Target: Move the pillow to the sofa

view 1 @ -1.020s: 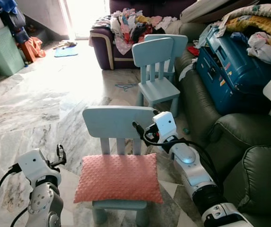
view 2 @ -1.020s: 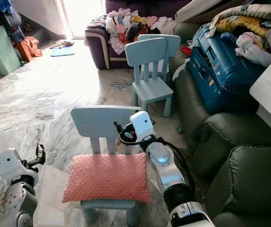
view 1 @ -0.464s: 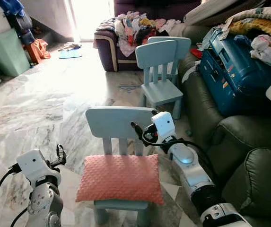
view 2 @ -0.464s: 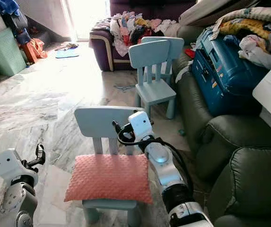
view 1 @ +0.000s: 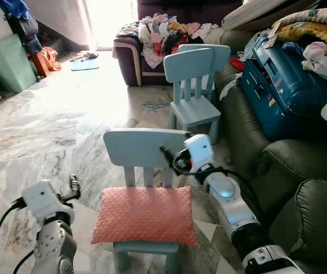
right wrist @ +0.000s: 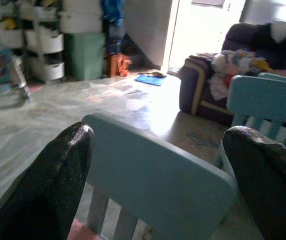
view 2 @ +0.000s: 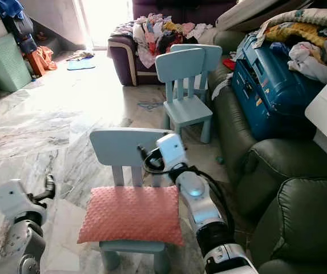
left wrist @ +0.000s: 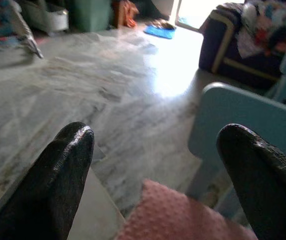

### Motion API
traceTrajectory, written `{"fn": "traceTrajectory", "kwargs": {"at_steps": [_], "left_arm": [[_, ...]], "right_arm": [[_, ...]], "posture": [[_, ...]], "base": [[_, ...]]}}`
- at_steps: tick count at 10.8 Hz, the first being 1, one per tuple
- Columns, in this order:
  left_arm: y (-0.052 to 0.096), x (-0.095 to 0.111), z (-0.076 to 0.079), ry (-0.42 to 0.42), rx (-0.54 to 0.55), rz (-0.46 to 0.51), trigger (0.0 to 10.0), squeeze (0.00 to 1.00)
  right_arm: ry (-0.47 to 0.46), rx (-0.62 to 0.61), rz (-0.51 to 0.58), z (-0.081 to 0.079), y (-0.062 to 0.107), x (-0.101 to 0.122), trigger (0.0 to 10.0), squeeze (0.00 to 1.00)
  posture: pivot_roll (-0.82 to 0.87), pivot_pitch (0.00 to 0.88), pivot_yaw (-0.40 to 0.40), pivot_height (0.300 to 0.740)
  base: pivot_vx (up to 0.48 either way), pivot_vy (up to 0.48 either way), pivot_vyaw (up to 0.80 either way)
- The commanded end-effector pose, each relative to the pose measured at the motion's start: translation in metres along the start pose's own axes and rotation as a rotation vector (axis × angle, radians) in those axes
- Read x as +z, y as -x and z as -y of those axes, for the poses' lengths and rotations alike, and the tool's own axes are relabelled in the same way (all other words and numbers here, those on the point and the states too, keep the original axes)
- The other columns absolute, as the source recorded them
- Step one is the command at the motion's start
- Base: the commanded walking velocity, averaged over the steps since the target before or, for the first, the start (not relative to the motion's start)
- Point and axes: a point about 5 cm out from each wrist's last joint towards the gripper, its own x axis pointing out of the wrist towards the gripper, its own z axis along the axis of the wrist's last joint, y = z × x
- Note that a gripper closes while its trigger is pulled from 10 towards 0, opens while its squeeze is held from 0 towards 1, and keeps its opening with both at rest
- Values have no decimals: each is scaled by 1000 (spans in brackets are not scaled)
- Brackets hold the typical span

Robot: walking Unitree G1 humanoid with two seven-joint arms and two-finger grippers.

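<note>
A pink dotted pillow point(view 1: 144, 213) lies flat on the seat of a small light-blue chair point(view 1: 143, 147). The dark green sofa point(view 1: 300, 177) stands just to its right. My right gripper point(view 1: 165, 153) is open and hovers at the right end of the chair's backrest, above the pillow's far right corner; in the right wrist view the backrest point(right wrist: 157, 180) spans the gap between the black fingers point(right wrist: 58, 185). My left gripper point(view 1: 73, 185) is open, low at the chair's left side. In the left wrist view the pillow's corner point(left wrist: 182, 217) sits between its fingers point(left wrist: 65, 175).
A second blue chair point(view 1: 193, 85) stands farther back beside the sofa. A blue suitcase point(view 1: 280, 80) and heaped clothes take up the sofa's far seats. A purple armchair point(view 1: 134, 48) with laundry is behind. A green bin point(view 1: 3, 68) stands at far left on marble floor point(view 1: 49, 131).
The head view shifted slightly a second ago, then held. My left gripper has hardly moved and looks the same from above. The pillow and chair have not moved.
</note>
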Motion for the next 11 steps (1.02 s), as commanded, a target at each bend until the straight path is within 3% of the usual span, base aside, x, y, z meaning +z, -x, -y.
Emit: {"fn": "traceTrajectory", "kwargs": {"at_steps": [1,3,5,7,11], "left_arm": [[-1,-3,1,-14,-20,-28,10000,0],[2,-15,33,-51,-247,-128,10000,0],[5,-14,50,-35,-379,-151,10000,0],[5,-9,47,-74,-419,-153,10000,0],[26,-5,19,-148,-376,-137,10000,0]], "right_arm": [[-17,-31,0,5,-2,2,10000,0],[-67,-188,-53,40,14,-9,10000,0],[-74,-279,-68,54,35,-19,10000,0],[-73,-328,-84,62,51,-25,10000,0],[-44,-297,-146,68,71,-21,10000,0]], "posture": [[-133,0,48,740],[-153,0,71,740],[-188,0,100,740],[-206,0,101,740],[-202,0,41,740]], "base": [[0,0,0],[0,0,0],[0,0,0],[0,0,0],[0,0,0]]}}
